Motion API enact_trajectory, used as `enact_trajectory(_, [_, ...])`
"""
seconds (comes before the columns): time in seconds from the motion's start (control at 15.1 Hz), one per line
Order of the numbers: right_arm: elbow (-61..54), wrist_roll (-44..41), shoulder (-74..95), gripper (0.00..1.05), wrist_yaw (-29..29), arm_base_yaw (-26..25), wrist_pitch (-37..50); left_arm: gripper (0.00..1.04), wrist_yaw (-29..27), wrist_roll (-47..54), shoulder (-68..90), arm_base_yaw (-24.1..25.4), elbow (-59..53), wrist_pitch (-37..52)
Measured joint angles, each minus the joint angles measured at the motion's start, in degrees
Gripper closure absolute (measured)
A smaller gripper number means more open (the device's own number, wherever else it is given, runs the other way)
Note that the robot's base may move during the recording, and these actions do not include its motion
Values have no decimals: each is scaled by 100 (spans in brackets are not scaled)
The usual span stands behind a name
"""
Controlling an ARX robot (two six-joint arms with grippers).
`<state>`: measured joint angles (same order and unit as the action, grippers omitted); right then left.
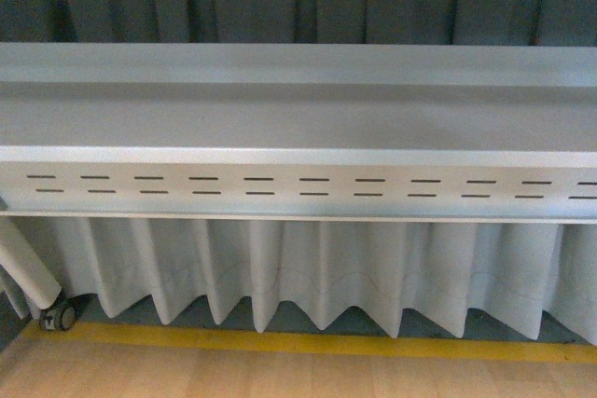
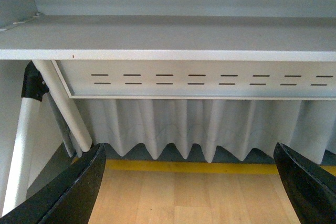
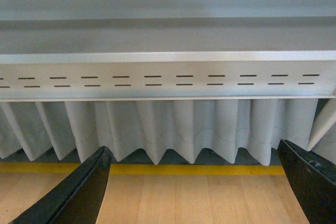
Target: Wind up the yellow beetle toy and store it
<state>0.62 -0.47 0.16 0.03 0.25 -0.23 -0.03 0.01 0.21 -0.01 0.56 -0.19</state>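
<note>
Two black fingers (image 2: 79,187) per gripper, 4 total. Left gripper (image 2: 188,153): fingers spread wide, one at each lower corner of the left wrist view, nothing btwn them, touching nothing. Right gripper (image 3: 194,148): same, fingers (image 3: 310,182) wide apart, holding nothing, no contact w/ anything.

Both wrists are roughly level & point straight at the front of the white shelf unit (image 1: 298,123), low down, tips hovering over the wood floor (image 3: 173,198). Left arm faces the unit's left end, near 1 slanted white leg (image 2: 63,103); right arm faces a stretch further along the front.

Yellow beetle toy: can't be seen in any of the 3 views, so can't place it.

Counts: 2 shelf levels in front view; 1 slotted front panel (image 1: 298,188) w/ 2 rows of dark dashes; 1 pleated white skirt (image 1: 308,272) hanging under the panel; 1 yellow floor strip (image 1: 308,342) just under the skirt's hem; 1 caster (image 1: 61,316) at lower left of front view.
</note>
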Motion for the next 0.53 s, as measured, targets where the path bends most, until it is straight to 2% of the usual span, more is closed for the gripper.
enact_trajectory(0.53, [0,0,0,7,0,0,0,7,0,0,0,0,0,0])
